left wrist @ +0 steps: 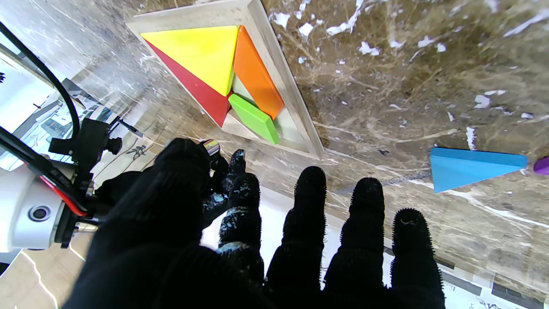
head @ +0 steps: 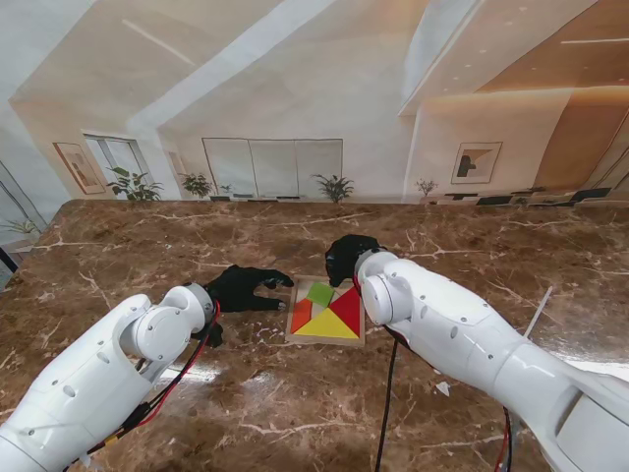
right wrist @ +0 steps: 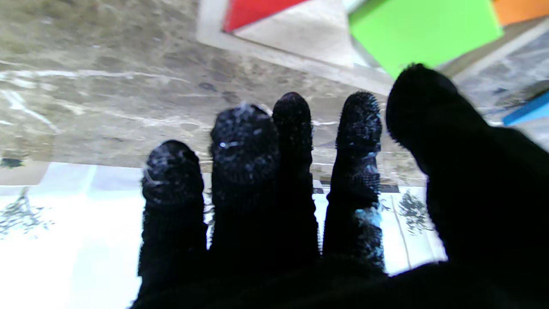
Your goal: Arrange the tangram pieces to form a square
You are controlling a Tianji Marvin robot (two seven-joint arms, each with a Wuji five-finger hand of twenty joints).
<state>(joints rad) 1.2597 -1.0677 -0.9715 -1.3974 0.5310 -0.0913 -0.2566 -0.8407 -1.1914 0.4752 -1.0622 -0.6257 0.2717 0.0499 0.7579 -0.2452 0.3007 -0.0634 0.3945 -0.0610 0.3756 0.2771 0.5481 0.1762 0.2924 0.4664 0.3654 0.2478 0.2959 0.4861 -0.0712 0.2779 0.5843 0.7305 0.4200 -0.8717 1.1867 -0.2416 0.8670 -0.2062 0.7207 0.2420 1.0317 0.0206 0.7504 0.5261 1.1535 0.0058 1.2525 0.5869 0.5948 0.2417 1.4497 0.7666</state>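
Note:
A wooden tray (head: 324, 341) lies in the middle of the table. It holds a yellow triangle (head: 329, 326), a red triangle (head: 347, 303), an orange piece (head: 301, 315) and a green piece (head: 320, 293). The left wrist view shows the same tray (left wrist: 291, 81), and part of its floor is bare. A blue triangle (left wrist: 472, 167) and the edge of a purple piece (left wrist: 542, 165) lie loose on the marble outside it. My left hand (head: 246, 288) hovers left of the tray, fingers (left wrist: 309, 201) spread and holding nothing. My right hand (head: 349, 258) hovers just beyond the tray's far edge, partly closed, near the green piece (right wrist: 420, 30).
The table is dark brown marble with a glossy, reflecting top (head: 472, 256). A black cable (head: 385, 413) hangs from my right arm near the tray's near side. A thin white strip (head: 539, 310) lies on the table at the right.

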